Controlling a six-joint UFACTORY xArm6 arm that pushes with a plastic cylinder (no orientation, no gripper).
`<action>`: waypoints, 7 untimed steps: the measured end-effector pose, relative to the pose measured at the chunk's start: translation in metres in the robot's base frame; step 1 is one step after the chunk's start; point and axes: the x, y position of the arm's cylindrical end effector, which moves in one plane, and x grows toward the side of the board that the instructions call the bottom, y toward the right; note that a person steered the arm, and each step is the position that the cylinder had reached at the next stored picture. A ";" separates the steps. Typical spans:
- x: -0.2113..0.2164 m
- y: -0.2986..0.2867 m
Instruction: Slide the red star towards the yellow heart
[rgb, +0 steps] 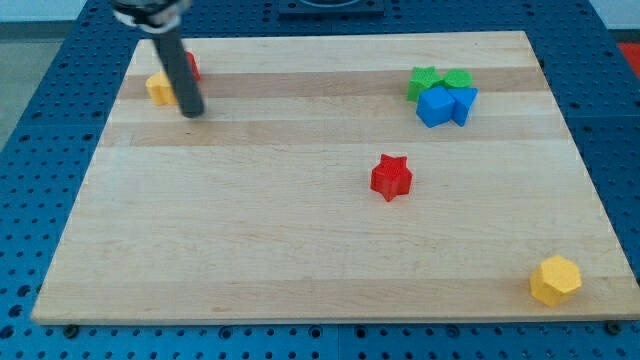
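The red star (391, 177) lies right of the board's middle. A yellow block (158, 88), likely the yellow heart, sits at the view's top left, partly hidden by my rod. A red block (192, 66) lies just behind the rod, mostly hidden. My tip (193, 112) rests on the board just right of and below the yellow block, far to the left of the red star.
Two green blocks (424, 81) (457, 79) and two blue blocks (434, 105) (464, 103) cluster at the top right. A yellow hexagon (555, 280) lies at the bottom right corner. The wooden board (300, 250) sits on a blue perforated table.
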 end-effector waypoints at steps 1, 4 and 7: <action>0.033 0.111; 0.120 0.283; 0.151 0.351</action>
